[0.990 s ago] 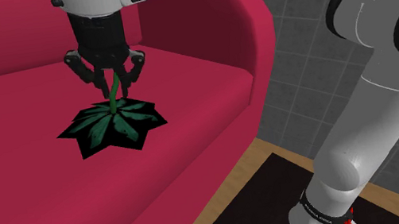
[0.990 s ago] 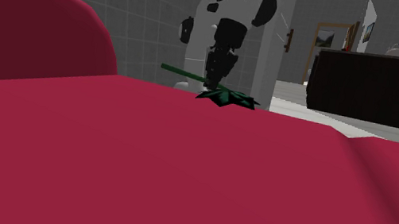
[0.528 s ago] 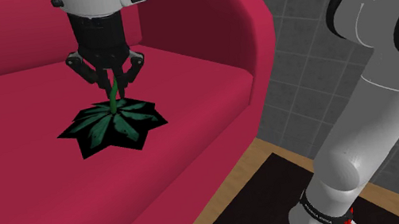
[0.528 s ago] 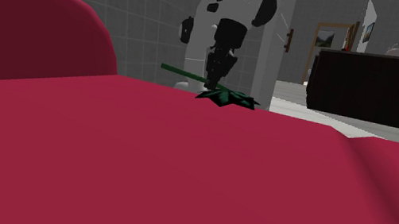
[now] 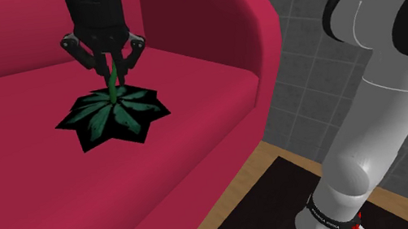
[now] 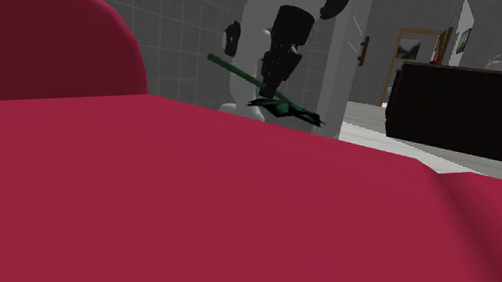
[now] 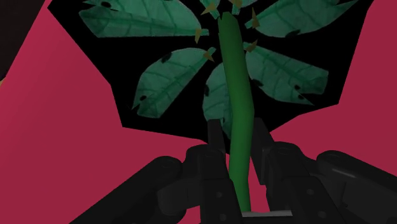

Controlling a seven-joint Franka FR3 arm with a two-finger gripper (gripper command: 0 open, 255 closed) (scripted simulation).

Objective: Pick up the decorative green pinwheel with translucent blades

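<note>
Item: green pinwheel (image 5: 113, 116). We logged it raised just clear of the red sofa (image 5: 197, 135) seat, toward its front edge, where a moment before it lay flat. Gripper (image 5: 110, 72): fingers clamped on the stem, risen with it — the grasp held and the lift was under way, we judged.

**Asker:** What do the surfaces look like?

**Describer:** The sofa (image 5: 197, 135) is smooth, matt red, with no visible weave. The pinwheel (image 5: 113, 118) has a glossy green stem and veined, opaque blades.

**Asker:** And the robot?

**Describer:** The arm (image 5: 394, 107) is shiny white and the gripper (image 5: 113, 71) dull black. The floor (image 5: 245, 176) shows wood, the wall (image 5: 302, 63) grey tile.
</note>
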